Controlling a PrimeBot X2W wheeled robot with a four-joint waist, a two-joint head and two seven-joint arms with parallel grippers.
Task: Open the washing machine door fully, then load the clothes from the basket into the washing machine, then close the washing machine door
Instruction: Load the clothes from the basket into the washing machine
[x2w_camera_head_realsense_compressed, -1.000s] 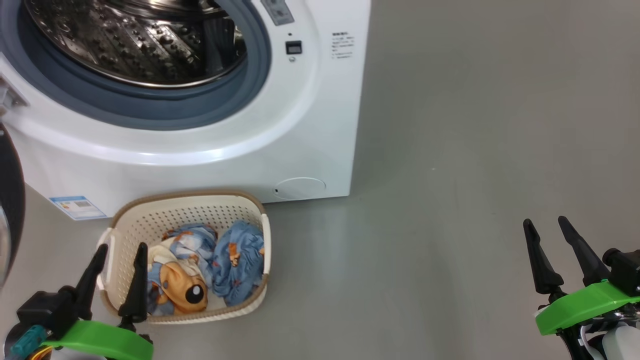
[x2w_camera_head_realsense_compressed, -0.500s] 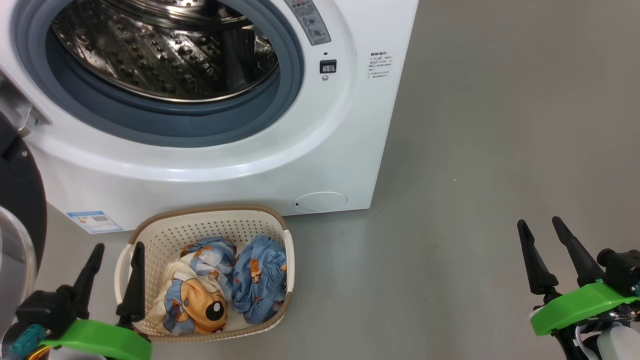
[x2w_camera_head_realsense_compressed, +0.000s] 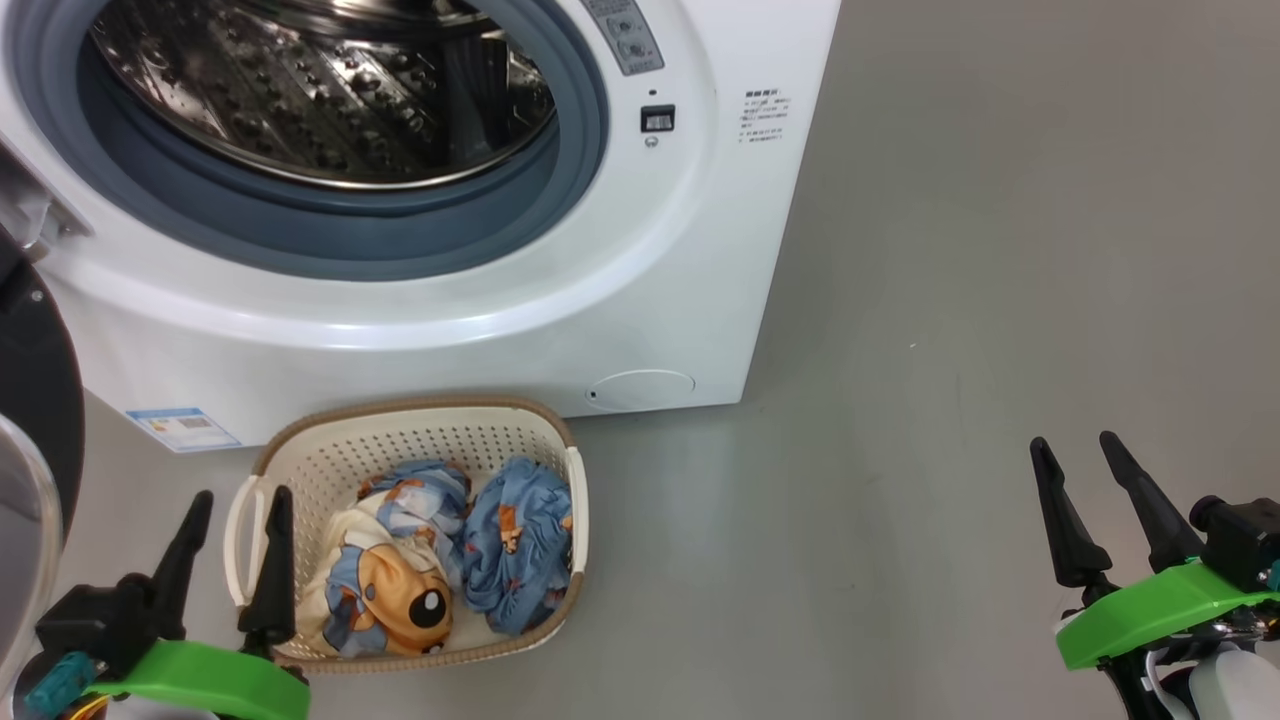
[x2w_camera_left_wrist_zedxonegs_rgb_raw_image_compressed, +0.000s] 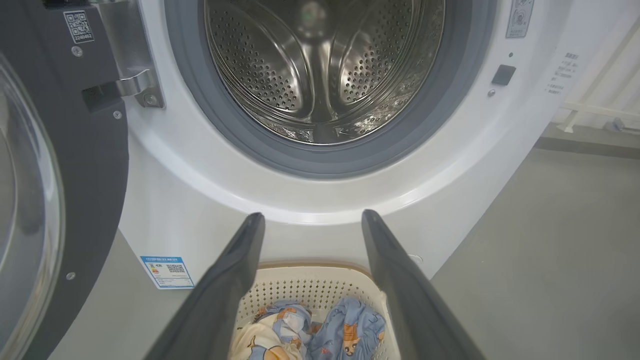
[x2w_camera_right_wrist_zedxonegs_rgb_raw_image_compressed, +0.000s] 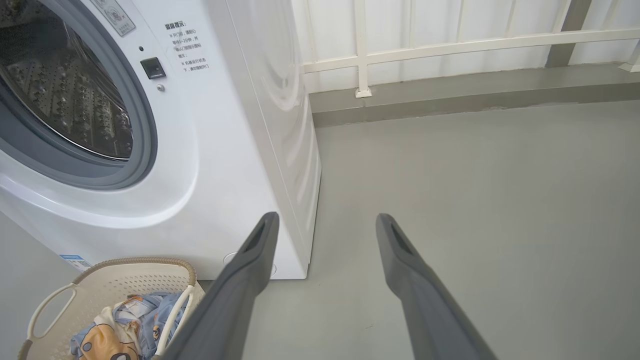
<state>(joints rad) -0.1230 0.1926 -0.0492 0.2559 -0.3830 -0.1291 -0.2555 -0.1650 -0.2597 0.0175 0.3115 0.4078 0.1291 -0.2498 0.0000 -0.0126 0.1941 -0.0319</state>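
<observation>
Both pincers are wide open and hold nothing: the left pincer (x2w_camera_head_realsense_compressed: 243, 493) is by the left rim of the basket (x2w_camera_head_realsense_compressed: 420, 405), the right pincer (x2w_camera_head_realsense_compressed: 1072, 440) well apart over bare floor (x2w_camera_head_realsense_compressed: 950, 300). The clothes (x2w_camera_head_realsense_compressed: 440, 560) lie in the basket, just before the washing machine (x2w_camera_head_realsense_compressed: 650, 300). The left wrist view shows the washing machine door (x2w_camera_left_wrist_zedxonegs_rgb_raw_image_compressed: 100, 175) swung open at the left; the right wrist view shows a white railing (x2w_camera_right_wrist_zedxonegs_rgb_raw_image_compressed: 450, 47) beyond free floor.
</observation>
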